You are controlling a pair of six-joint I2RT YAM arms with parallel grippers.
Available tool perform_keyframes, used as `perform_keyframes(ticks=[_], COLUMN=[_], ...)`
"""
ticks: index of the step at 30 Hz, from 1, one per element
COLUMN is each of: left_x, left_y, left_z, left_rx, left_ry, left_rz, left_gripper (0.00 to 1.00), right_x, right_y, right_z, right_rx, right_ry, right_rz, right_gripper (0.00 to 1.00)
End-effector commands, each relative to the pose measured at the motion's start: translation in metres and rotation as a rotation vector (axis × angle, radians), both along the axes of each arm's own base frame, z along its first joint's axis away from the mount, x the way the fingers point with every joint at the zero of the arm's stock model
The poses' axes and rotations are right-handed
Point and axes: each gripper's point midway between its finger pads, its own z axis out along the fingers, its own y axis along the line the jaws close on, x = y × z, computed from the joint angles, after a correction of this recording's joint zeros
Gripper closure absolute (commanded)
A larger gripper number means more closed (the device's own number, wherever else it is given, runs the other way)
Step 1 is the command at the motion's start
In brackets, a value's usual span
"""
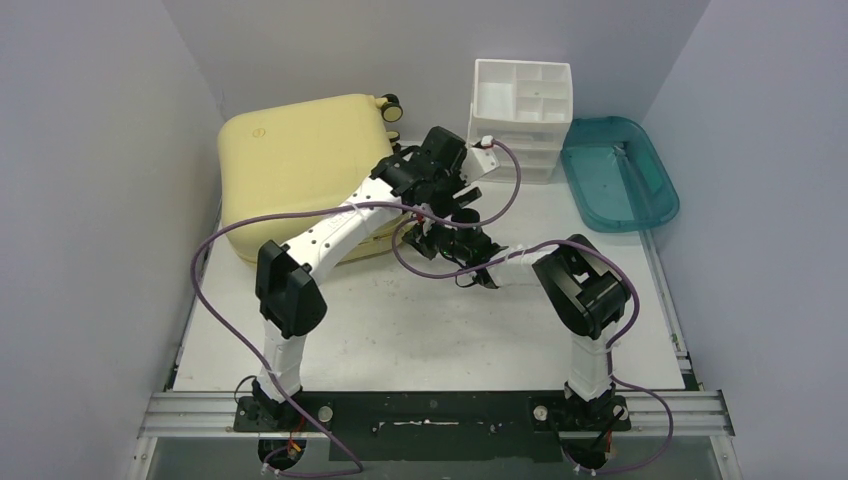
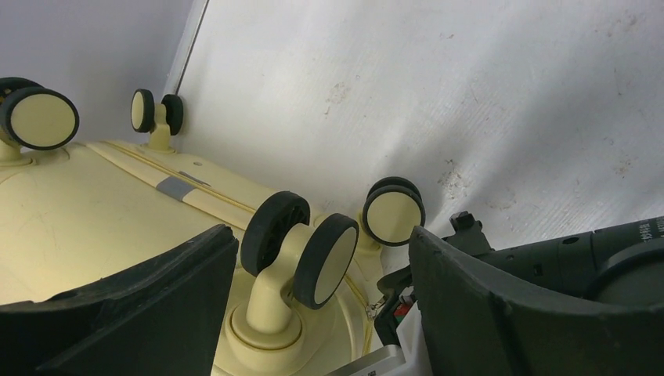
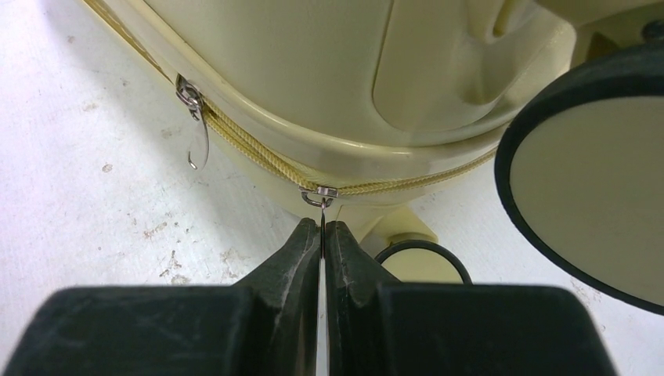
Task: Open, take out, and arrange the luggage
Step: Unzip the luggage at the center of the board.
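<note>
Your luggage (image 1: pixel 300 165) lies flat and zipped in the upper left of the top view, on the white table (image 1: pixel 420 330). Its pale-yellow shell faces up and its wheels point toward the upper center. A white drawer organizer (image 1: pixel 522 110) stands near those wheels, and a teal tray (image 1: pixel 620 175) sits just beside it in the upper right.

Your right gripper (image 3: pixel 322 235) is pressed together on a thin metal zipper pull (image 3: pixel 322 205) at the center of the right wrist view. The pull's slider sits on the zipper line curving around the shell's corner. A 2nd pull (image 3: pixel 196 137) hangs loose at the upper left of that frame. A black-rimmed wheel (image 3: pixel 595 204) fills the right edge.

Your left gripper (image 2: pixel 321 243) is spread wide, its 2 fingers (image 2: pixel 156 305) at the lower left and lower right of the left wrist view. A twin caster (image 2: pixel 333 262) stands between them. You cannot tell from this angle whether either finger touches it. 3 more casters show across the upper left and middle of the frame.
</note>
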Motion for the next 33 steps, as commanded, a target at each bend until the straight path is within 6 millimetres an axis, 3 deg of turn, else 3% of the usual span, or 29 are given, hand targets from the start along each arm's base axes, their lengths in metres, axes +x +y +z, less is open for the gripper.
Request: perform_keyframes(ticks=[1,4,14,19,21,28,33], left_x=[0.028,0.024,0.006,0.020,0.025,0.016,0.012], left_y=[0.041,0.035,0.034,0.052,0.059,0.063,0.063], left_z=[0.055,0.086,0.117,0.126,0.118,0.043,0.020], left_rx=[-0.092,-0.186,-0.360,-0.325,-0.265,-0.064,-0.034], left_ry=[-0.181,-0.232,-0.176,-0.252,-0.259,-0.064,0.052], left_rz=[0.105,0.090,0.031,0.133,0.163,0.118,0.102], left_gripper=[0.21,0.19,0.12,0.09,0.08,0.06,0.06], right_x=[0.015,0.015,0.013,0.013,0.012,0.011,0.010], right_y=[-0.009,-0.008,-0.006,-0.005,-0.005,-0.003,-0.002], right_z=[0.014,0.013,0.011,0.010,0.010,0.008,0.005], right_rx=[0.019,0.015,0.007,0.004,0.002,-0.002,-0.007], right_ry=[-0.035,-0.033,-0.030,-0.028,-0.028,-0.025,-0.022], right_rz=[-0.044,-0.043,-0.035,-0.033,-0.033,-0.027,-0.021], right_gripper=[1.00,1.00,1.00,1.00,1.00,1.00,1.00])
